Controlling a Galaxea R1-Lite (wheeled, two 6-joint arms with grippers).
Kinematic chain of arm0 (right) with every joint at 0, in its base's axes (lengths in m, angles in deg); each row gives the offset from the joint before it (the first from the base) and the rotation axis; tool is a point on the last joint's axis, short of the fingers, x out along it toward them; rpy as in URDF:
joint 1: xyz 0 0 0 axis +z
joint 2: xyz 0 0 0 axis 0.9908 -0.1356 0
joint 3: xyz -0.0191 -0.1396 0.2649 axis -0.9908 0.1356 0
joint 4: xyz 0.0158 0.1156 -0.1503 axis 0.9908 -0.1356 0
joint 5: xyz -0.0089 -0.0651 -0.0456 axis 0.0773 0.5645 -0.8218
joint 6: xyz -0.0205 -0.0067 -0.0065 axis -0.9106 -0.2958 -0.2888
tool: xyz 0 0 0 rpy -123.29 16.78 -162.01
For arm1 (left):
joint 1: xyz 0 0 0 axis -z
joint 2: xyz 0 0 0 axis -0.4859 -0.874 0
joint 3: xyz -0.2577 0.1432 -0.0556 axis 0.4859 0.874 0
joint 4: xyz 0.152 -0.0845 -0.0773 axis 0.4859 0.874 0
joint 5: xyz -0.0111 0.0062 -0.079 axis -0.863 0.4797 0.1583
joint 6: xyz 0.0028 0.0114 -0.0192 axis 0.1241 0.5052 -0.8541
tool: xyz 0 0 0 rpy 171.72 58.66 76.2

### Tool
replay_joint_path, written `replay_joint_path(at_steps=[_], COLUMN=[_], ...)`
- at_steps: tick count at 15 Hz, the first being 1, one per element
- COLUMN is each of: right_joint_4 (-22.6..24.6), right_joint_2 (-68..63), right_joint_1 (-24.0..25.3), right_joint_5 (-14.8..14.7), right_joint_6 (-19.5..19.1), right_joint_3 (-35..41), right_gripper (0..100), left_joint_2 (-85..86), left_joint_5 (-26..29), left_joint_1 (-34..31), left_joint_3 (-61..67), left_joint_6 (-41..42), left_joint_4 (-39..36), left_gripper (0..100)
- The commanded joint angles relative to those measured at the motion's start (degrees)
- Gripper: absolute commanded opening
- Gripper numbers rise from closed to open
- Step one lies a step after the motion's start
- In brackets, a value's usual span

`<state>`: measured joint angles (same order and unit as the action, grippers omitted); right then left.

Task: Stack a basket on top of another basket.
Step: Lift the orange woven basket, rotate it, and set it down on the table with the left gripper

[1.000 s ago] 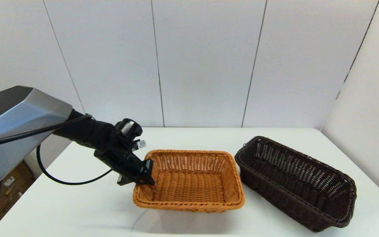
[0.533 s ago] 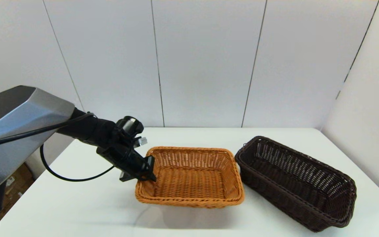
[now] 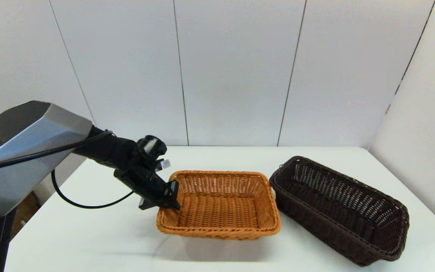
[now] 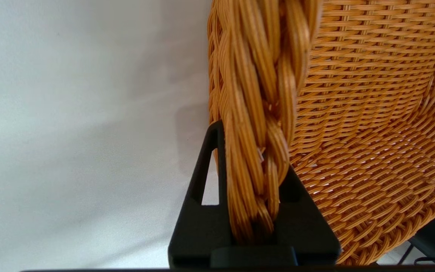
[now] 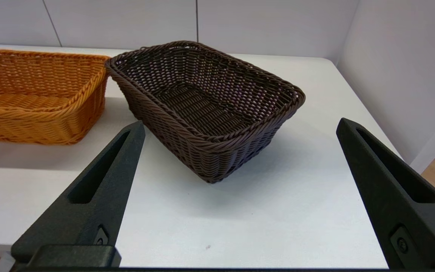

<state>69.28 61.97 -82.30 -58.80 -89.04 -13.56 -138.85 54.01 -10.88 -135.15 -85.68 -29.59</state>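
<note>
The left gripper (image 3: 166, 199) pinches the orange-tan basket (image 3: 219, 206)'s braided rim between its 2 fingers, holding it low, likely to carry it onto the dark brown basket (image 3: 340, 209) resting beside it, while the right gripper (image 5: 236, 196) waits wide open, holding nothing

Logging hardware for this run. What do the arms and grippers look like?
Left arm: faceted silver-grey shell, then black wrist links, a black round-capped module and a small silver fitting; a black cable loops below. Left gripper: matte black wedge fingers with triangular cutouts. Right gripper: the same long black tapered fingers with slot cutouts and a small screw near each base. No markings visible.
</note>
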Motion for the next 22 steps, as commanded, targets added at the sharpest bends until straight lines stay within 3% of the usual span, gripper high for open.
replay_joint_path(at_steps=[1, 9, 10, 17, 22], right_joint_4=[0.0, 0.0, 0.0, 0.0, 0.0], right_joint_2=[-0.06, -0.06, -0.06, -0.06, -0.06], right_joint_1=[0.01, 0.01, 0.01, 0.01, 0.01], right_joint_5=[0.05, 0.05, 0.05, 0.05, 0.05], right_joint_6=[-0.02, -0.02, -0.02, -0.02, -0.02], right_joint_3=[0.0, 0.0, 0.0, 0.0, 0.0], right_gripper=[100, 100, 100, 100, 100], left_joint_2=[-0.94, -0.94, -0.85, 1.43, 13.74], left_joint_5=[0.1, 0.1, 0.1, 0.19, 0.19], left_joint_1=[0.0, 0.0, 0.0, 0.0, 0.0], left_joint_3=[-0.99, -0.99, -1.08, -0.9, -0.64], left_joint_6=[-0.2, 0.15, 0.15, 0.07, 0.24], left_joint_4=[1.28, 2.07, 2.07, 2.07, 5.24], left_gripper=[0, 0, 100, 100, 100])
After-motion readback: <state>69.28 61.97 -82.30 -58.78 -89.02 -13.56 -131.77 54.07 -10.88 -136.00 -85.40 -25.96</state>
